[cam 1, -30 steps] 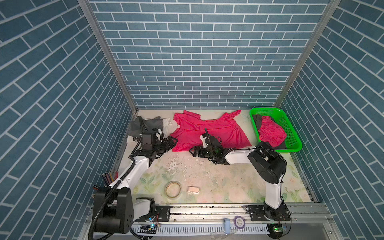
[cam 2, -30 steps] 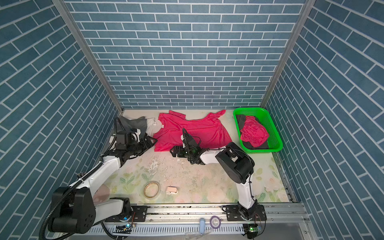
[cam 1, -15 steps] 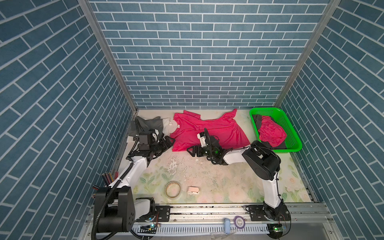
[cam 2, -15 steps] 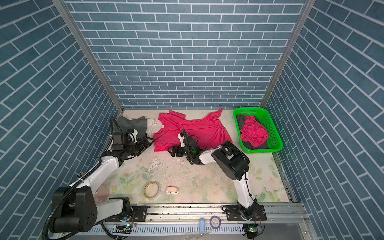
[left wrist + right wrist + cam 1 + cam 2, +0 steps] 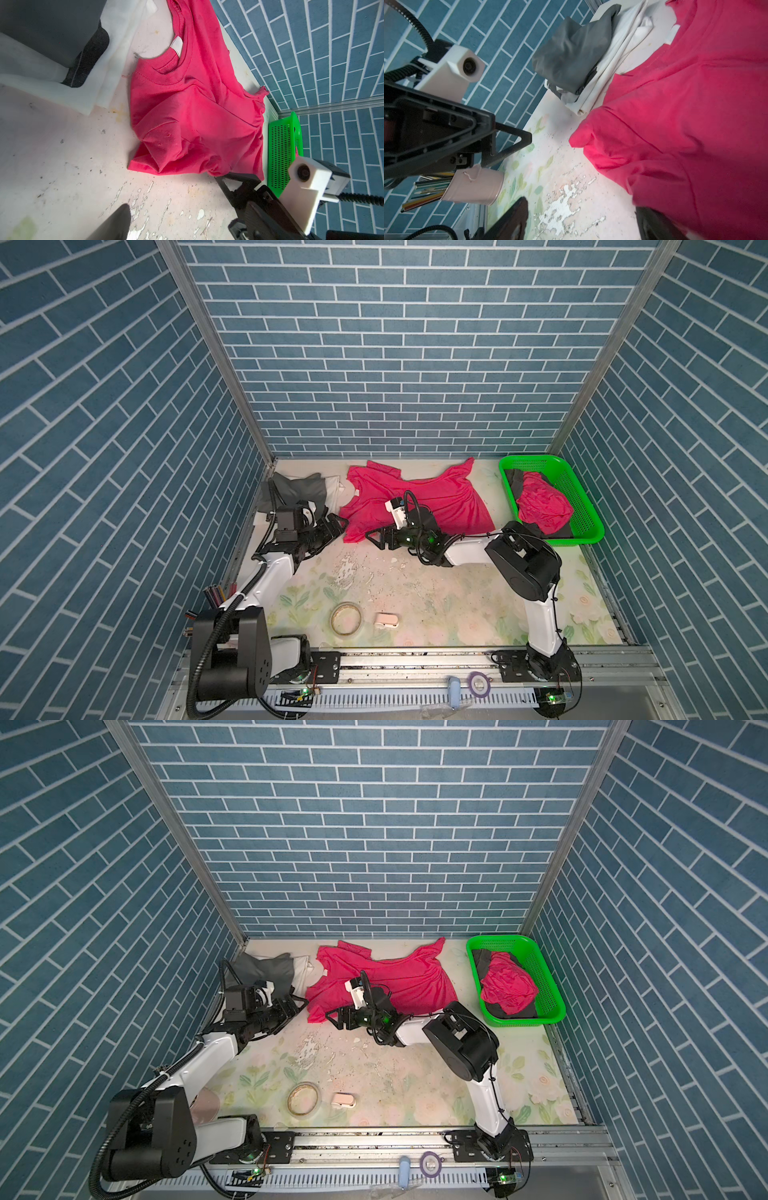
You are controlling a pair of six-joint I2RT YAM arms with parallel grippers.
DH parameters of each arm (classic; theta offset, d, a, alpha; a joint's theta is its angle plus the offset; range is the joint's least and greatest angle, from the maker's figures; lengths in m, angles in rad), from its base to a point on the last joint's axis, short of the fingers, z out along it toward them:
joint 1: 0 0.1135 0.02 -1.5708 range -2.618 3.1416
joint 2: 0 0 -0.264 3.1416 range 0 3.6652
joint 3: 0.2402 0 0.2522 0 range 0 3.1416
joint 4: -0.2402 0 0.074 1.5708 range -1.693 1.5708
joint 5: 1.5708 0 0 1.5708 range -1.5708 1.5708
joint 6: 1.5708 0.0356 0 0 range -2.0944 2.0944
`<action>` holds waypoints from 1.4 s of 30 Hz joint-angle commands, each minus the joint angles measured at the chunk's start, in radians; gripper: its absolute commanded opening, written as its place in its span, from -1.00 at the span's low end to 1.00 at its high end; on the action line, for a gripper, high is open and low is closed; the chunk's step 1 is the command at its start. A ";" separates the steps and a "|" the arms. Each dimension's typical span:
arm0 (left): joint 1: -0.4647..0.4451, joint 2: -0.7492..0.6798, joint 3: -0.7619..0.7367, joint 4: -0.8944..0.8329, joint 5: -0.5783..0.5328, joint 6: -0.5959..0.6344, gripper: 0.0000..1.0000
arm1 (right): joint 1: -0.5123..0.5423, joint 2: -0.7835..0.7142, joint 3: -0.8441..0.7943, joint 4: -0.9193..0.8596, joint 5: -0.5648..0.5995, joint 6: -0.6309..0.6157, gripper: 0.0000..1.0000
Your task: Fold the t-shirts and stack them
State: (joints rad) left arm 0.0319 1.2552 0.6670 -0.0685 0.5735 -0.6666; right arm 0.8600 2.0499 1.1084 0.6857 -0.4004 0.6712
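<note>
In both top views, you find the magenta t-shirt (image 5: 457,497) (image 5: 415,977) spread out at the back of the table (image 5: 415,593), between the folded grey t-shirt (image 5: 299,489) and the green basket (image 5: 582,506). The left gripper (image 5: 336,526) stands released and empty, just beside its sleeve. In the left wrist view, that sleeve lies bunched. In the right wrist view, the right gripper (image 5: 579,207) is spread wide, one finger (image 5: 652,226) at the hem, clamping nothing.
</note>
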 commanded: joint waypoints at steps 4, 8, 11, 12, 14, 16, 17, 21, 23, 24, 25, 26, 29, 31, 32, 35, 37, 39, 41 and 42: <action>0.011 -0.007 -0.018 0.014 0.023 0.010 0.76 | -0.006 0.024 0.048 -0.146 0.137 -0.056 0.61; 0.011 -0.003 -0.023 0.024 0.026 0.004 0.76 | -0.013 0.017 0.019 -0.188 0.183 -0.095 0.62; 0.011 0.003 -0.030 0.035 0.035 -0.001 0.76 | -0.018 0.016 0.008 -0.207 0.191 -0.134 0.62; 0.012 0.004 -0.031 0.036 0.038 -0.001 0.76 | -0.019 0.017 0.003 -0.207 0.189 -0.145 0.62; 0.011 0.004 -0.032 0.034 0.038 0.000 0.76 | -0.019 0.022 0.002 -0.213 0.193 -0.166 0.62; 0.011 0.004 -0.031 0.033 0.039 0.001 0.75 | -0.019 0.029 0.004 -0.219 0.200 -0.188 0.60; 0.011 0.003 -0.030 0.033 0.039 0.001 0.76 | -0.019 0.033 0.005 -0.214 0.200 -0.198 0.59; 0.011 0.004 -0.029 0.032 0.038 0.000 0.76 | -0.019 0.071 0.038 -0.206 0.185 -0.226 0.50; 0.011 0.004 -0.027 0.030 0.039 0.002 0.76 | -0.016 0.086 0.054 -0.205 0.176 -0.227 0.47; 0.011 0.004 -0.026 0.026 0.037 0.003 0.76 | -0.014 0.091 0.059 -0.207 0.176 -0.226 0.45; 0.010 0.004 -0.023 0.023 0.038 0.005 0.75 | -0.012 0.094 0.063 -0.206 0.178 -0.226 0.44; 0.011 0.003 -0.023 0.021 0.035 0.008 0.76 | -0.010 0.099 0.063 -0.201 0.181 -0.225 0.40; 0.011 0.007 -0.023 0.022 0.032 0.009 0.76 | -0.004 0.116 0.080 -0.209 0.208 -0.222 0.24; 0.011 0.013 -0.024 0.030 0.038 0.003 0.76 | -0.001 0.131 0.100 -0.227 0.238 -0.222 0.10; 0.011 0.015 -0.023 0.032 0.041 0.000 0.76 | -0.001 0.137 0.110 -0.238 0.252 -0.221 0.03; 0.011 0.015 -0.016 0.028 0.043 0.003 0.75 | -0.002 0.138 0.137 -0.288 0.304 -0.232 -0.47; 0.011 0.012 -0.008 0.016 0.043 0.010 0.76 | 0.006 0.098 0.124 -0.302 0.305 -0.243 -0.80; 0.011 0.010 0.002 0.003 0.039 0.018 0.76 | 0.017 0.050 0.117 -0.348 0.294 -0.254 -1.00; 0.013 0.013 0.011 -0.006 0.036 0.024 0.76 | 0.028 -0.008 0.111 -0.408 0.258 -0.257 -1.00; 0.012 0.015 0.015 -0.006 0.034 0.025 0.76 | 0.027 -0.043 0.104 -0.440 0.227 -0.239 -1.00</action>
State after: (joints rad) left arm 0.0372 1.2636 0.6495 -0.0555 0.6075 -0.6613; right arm 0.8707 2.1185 1.2179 0.3515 -0.1371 0.4404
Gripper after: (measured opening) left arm 0.878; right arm 0.056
